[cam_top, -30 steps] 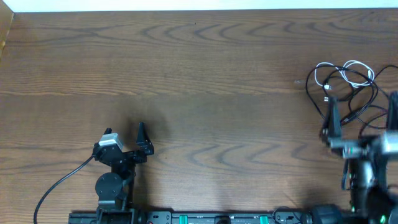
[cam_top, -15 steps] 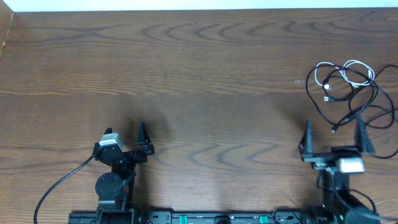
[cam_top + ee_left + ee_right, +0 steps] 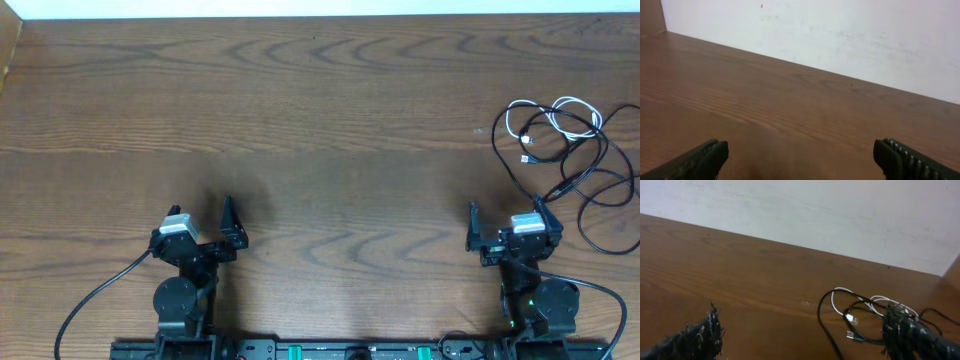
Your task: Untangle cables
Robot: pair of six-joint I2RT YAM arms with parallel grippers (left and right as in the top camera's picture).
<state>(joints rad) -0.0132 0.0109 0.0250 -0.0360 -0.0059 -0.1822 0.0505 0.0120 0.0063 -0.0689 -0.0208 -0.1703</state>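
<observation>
Two arms sit folded low at the near table (image 3: 330, 110) edge, both pointing forward; left pincer (image 3: 201, 214) and right pincer (image 3: 506, 214) each gape wide, holding nothing; the cables (image 3: 560, 140) lie tangled ahead-right of the right pincer, apart from it; one white cable (image 3: 566, 101); the black ones are too knotted to count.

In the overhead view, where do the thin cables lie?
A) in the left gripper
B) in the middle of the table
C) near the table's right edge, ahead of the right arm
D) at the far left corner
C: the cables lie tangled by the right edge of the table, just beyond the right gripper.
</observation>
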